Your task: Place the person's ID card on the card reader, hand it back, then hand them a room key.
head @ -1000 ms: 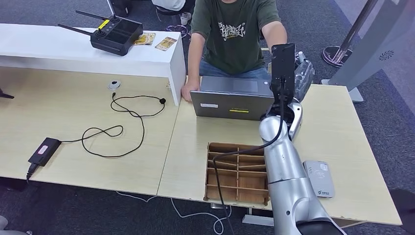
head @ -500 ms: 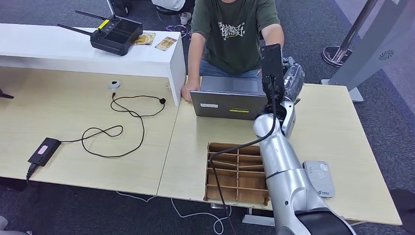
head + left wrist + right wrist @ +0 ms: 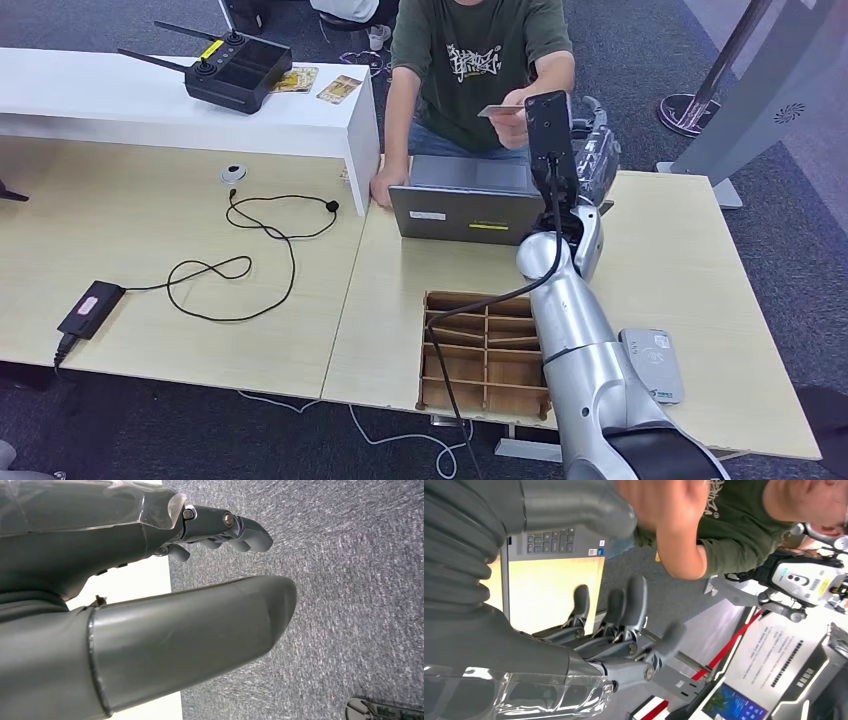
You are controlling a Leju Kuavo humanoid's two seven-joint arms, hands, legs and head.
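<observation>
Above the grey laptop (image 3: pixel 473 200) my right hand (image 3: pixel 592 150) is raised, fingers (image 3: pixel 634 600) spread and holding nothing; the person's hand (image 3: pixel 520 98) holds the ID card (image 3: pixel 500 111) just beside it.

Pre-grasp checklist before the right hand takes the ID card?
1. ID card offered: ok, the person's hand holds it up beside the right hand.
2. Right hand empty, fingers apart: ok.
3. Card between fingers and thumb: not ok, no contact yet.
4. Card reader free on the table: ok.
5. Left hand holding nothing: ok.
6. Laptop clear of the arm's way: cannot tell.
</observation>
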